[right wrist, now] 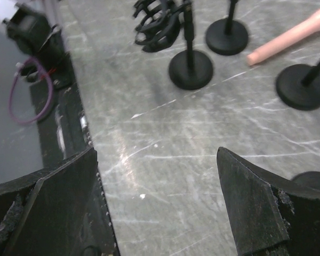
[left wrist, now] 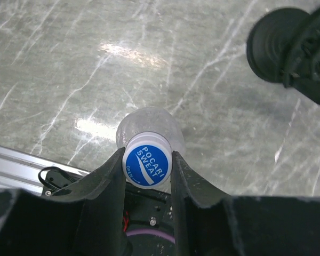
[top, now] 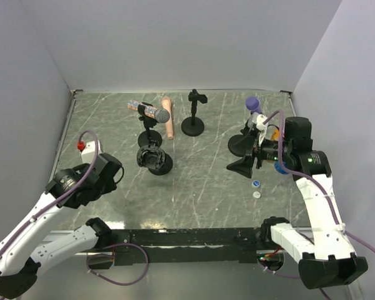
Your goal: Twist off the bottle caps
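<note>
My left gripper (left wrist: 147, 161) is shut on the blue "POCARI SWEAT" cap (left wrist: 147, 166) of a clear bottle (left wrist: 149, 124), which stands on the table near its front edge. In the top view the left gripper (top: 114, 170) hides this bottle. Two loose caps lie on the table at the right, one blue (top: 255, 183) and one whitish (top: 257, 194). My right gripper (top: 239, 165) is high up, to the left of them, open and empty; its jaws (right wrist: 157, 184) stand wide apart over bare table. A bit of orange (top: 274, 133) shows behind the right wrist.
Black microphone stands with round bases (top: 193, 127) (top: 155, 164) stand mid-table; one (top: 151, 112) holds a microphone. A pink stick (top: 169, 124) lies beside them. A purple ball microphone head (top: 252, 102) is at the back right. A red item (top: 81, 145) is at the left edge.
</note>
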{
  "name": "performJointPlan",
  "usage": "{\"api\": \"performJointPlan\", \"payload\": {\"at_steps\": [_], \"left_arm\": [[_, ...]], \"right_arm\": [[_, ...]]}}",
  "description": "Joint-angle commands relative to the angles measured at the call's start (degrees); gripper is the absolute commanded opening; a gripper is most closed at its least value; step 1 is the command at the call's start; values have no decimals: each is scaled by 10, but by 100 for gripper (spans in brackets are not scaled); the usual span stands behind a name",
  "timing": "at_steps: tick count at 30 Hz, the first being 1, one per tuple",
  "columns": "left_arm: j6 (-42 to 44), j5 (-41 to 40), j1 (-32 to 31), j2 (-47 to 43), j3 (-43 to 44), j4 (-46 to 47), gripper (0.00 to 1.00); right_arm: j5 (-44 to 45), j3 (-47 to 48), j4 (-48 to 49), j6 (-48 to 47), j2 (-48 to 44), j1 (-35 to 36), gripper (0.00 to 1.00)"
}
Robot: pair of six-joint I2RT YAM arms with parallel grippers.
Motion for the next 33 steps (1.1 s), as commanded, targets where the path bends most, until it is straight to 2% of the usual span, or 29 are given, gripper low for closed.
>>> {"api": "performJointPlan", "payload": {"at_steps": [1, 3, 7, 8, 10, 13, 15, 18, 20, 23, 26, 30, 33], "left_arm": [[110, 77, 2, 0, 51, -6, 16], [185, 152, 3, -4, 60, 26, 13], [298, 368, 1, -1, 63, 147, 9], [315, 433, 0, 8, 65, 184, 8], [336, 495, -17, 33, 72, 262, 8], [356, 484, -103, 103, 112, 364, 8], [380, 467, -128, 173, 164, 390, 8], [413, 461, -143, 270, 252, 392, 7], [426, 467, -144, 310, 289, 395, 7], [438, 484, -144, 348, 322, 408, 7], [443, 501, -144, 371, 345, 411, 7], [442, 515, -143, 392, 370, 401, 7], [438, 517, -143, 385, 360, 409, 7]], "right_arm": [[-37, 31, -77, -95, 17, 38, 99], [-29, 34, -103, -137, 18, 72, 99], [-10, 17, -101, -208, 8, 158, 99], [-5, 7, -87, -216, 5, 183, 99], [12, -8, -46, -191, 4, 236, 99], [8, -11, -3, -111, 33, 259, 99], [17, -17, 26, -63, 47, 267, 99], [73, -30, 50, -13, 50, 270, 99], [109, -37, 45, -16, 41, 270, 99], [155, -63, 64, -6, 8, 264, 99], [133, -83, 86, 22, -10, 248, 99], [193, -68, 112, 56, -16, 204, 99], [118, -50, 101, 74, 1, 154, 99]]}}
